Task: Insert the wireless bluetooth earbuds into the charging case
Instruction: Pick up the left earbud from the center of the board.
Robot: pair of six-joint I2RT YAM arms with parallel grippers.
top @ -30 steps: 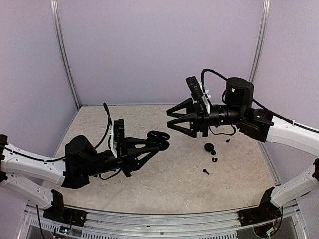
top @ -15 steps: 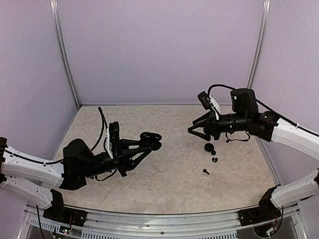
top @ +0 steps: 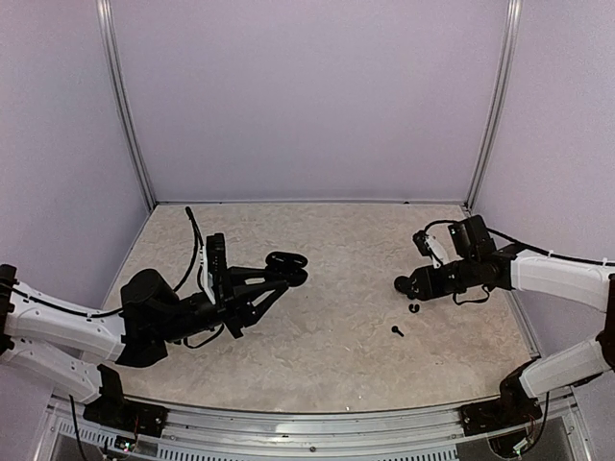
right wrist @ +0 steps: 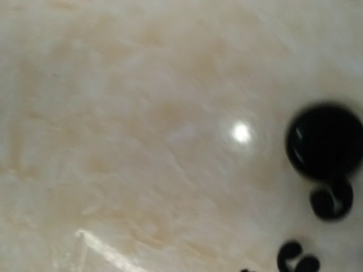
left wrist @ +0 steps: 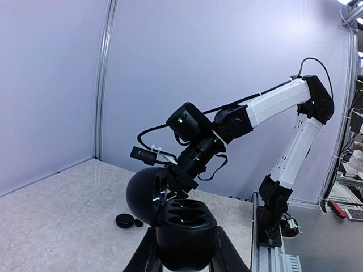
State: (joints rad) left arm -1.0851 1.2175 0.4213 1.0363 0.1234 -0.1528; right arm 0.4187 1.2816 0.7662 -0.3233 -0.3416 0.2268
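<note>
Two wells [left wrist: 187, 211] in the case [left wrist: 182, 235] face up and sit empty; the lid [left wrist: 140, 195] is swung back. I judge the pose is meant for loading: the left gripper [left wrist: 182, 249] is clamped tight on the lower shell from both sides and lifts it off the table [top: 327, 336], mouth turned upward, so a bud can go straight in; in the top view the case hangs left of centre, well apart from the loose pieces.

None of the buds is in the case; small black pieces lie on the right half of the table: a round piece [top: 402, 283], a smaller piece [top: 415, 309] near it, and nearer the bases a knob with a short stem, which I take for a bud [top: 397, 330]; which of the others is the second bud I cannot tell.

Still above the table, the right gripper [top: 411, 285] is moving down near the round piece, likely for a pick; its wrist view gives only blurred tabletop and black blobs, no fingers, so how wide its jaws stand, and whether they hold anything, I cannot tell; picking looks like the step in hand, and inserting is not yet begun.
</note>
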